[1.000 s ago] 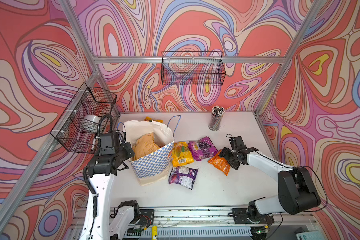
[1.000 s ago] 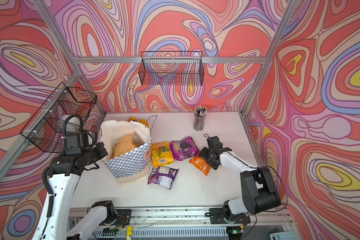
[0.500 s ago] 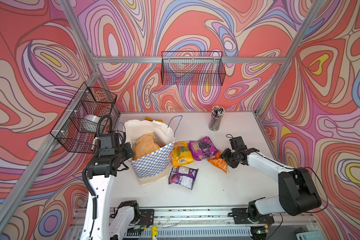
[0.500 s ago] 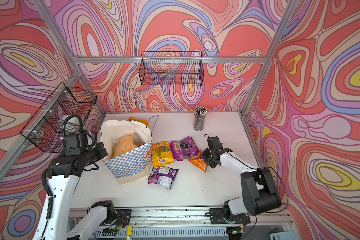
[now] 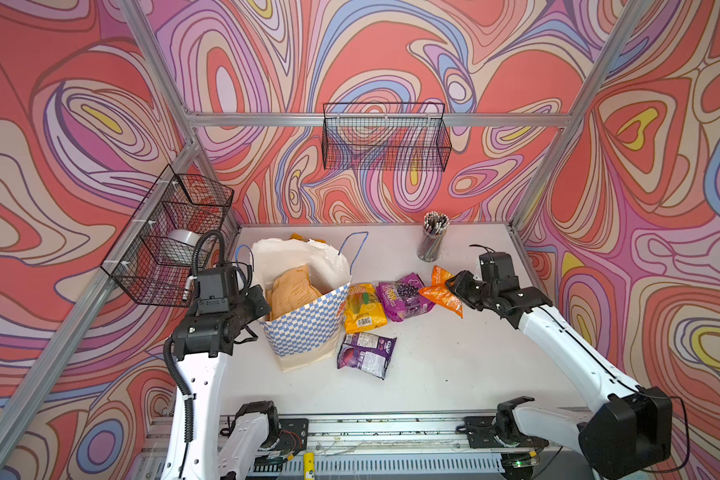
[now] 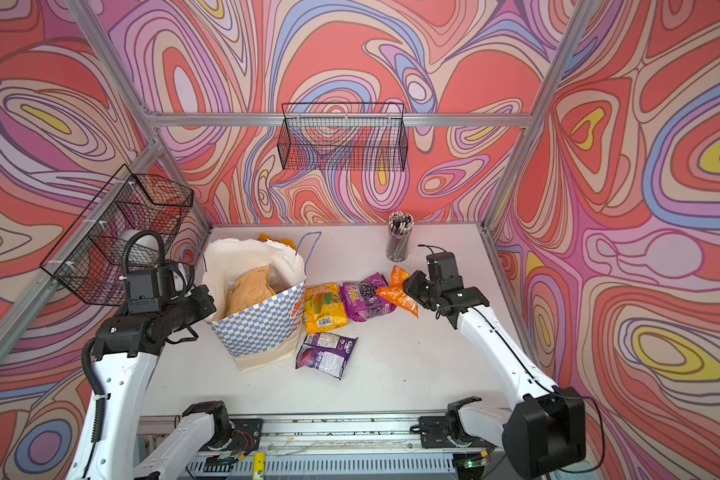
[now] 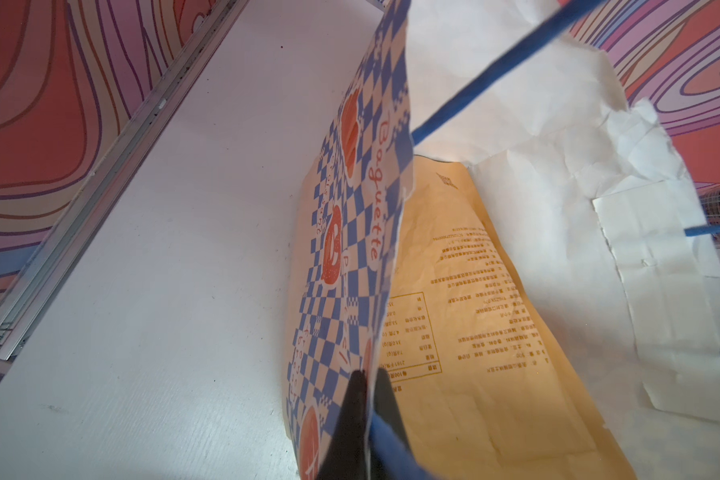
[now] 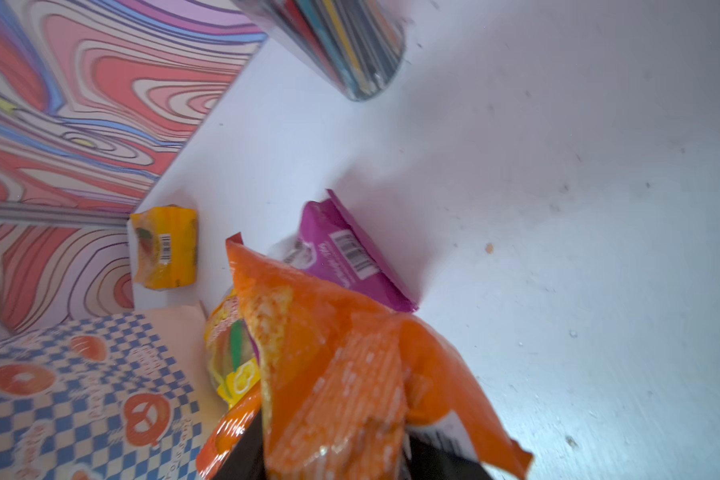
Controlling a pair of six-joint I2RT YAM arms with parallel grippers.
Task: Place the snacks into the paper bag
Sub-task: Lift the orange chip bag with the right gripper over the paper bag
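The paper bag (image 5: 308, 324) (image 6: 262, 328) stands upright at the left, blue-and-white checkered, mouth open. A tan packet (image 5: 294, 291) lies inside it. My left gripper (image 5: 262, 299) (image 7: 366, 380) is shut on the bag's rim, one finger inside and one outside. My right gripper (image 5: 454, 286) (image 8: 333, 449) is closing on one end of the orange packet (image 5: 439, 291) (image 8: 333, 353), which hangs tilted just above the table. On the table right of the bag lie a yellow packet (image 5: 362, 307), a purple packet (image 5: 404, 295) and a darker purple one (image 5: 364, 349). Another yellow packet (image 5: 304, 239) lies behind the bag.
A clear cup of pencils (image 5: 432, 241) stands at the back, close behind my right gripper. One black wire basket (image 5: 385, 137) hangs on the back wall. Another basket (image 5: 171, 237) hangs on the left wall beside my left arm.
My right gripper is closing on the orange packet and has raised it off the table toward the purple packet. The left gripper and the bag have not moved.
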